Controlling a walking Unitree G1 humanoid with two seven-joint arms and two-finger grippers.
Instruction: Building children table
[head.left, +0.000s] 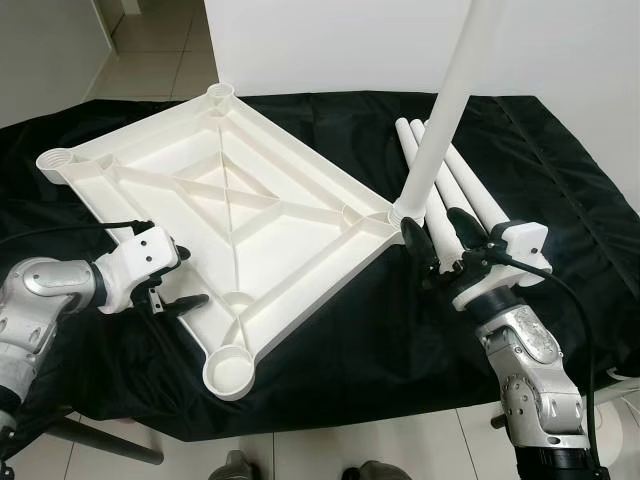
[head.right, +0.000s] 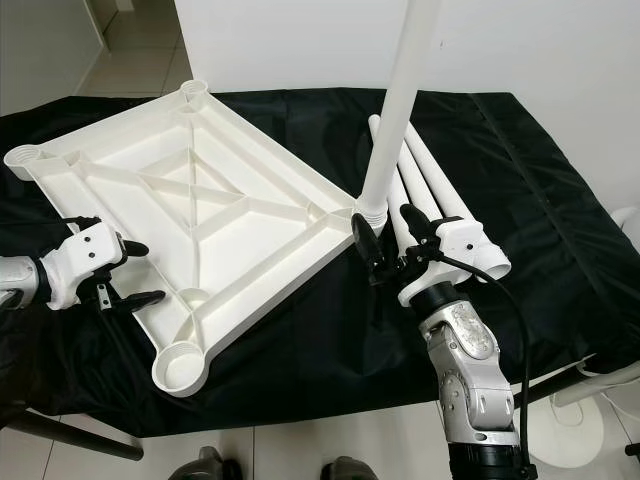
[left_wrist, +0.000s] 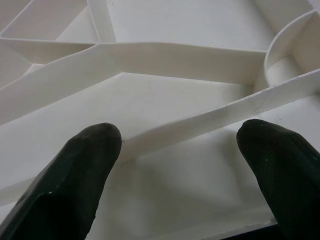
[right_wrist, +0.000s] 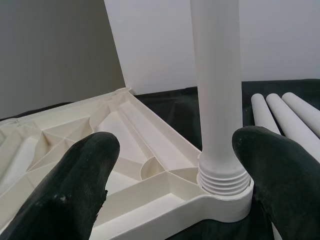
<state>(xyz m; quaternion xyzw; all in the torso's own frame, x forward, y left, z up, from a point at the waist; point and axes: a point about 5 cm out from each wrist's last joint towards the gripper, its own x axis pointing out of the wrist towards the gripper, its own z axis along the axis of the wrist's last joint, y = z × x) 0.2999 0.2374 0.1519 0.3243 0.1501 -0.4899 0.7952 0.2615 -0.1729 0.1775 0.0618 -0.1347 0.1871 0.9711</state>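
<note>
Tabletop (head.left: 230, 200) lies underside up on black-draped desk (head.left: 540, 150), sockets exposed for you. Left claw (head.left: 183, 277) open, astride near rim, likely steadying. One leg (head.left: 440, 130) stands upright in right corner socket, threads still showing (not fully home, I'd judge). Right claw (head.left: 432, 252) open beside its base. Spare legs (head.left: 470, 195) lie flat behind.

Head stereo pair looking down at the upturned tabletop (head.left: 230, 215); both wrist cameras peering close along their fingers, sharing it.
</note>
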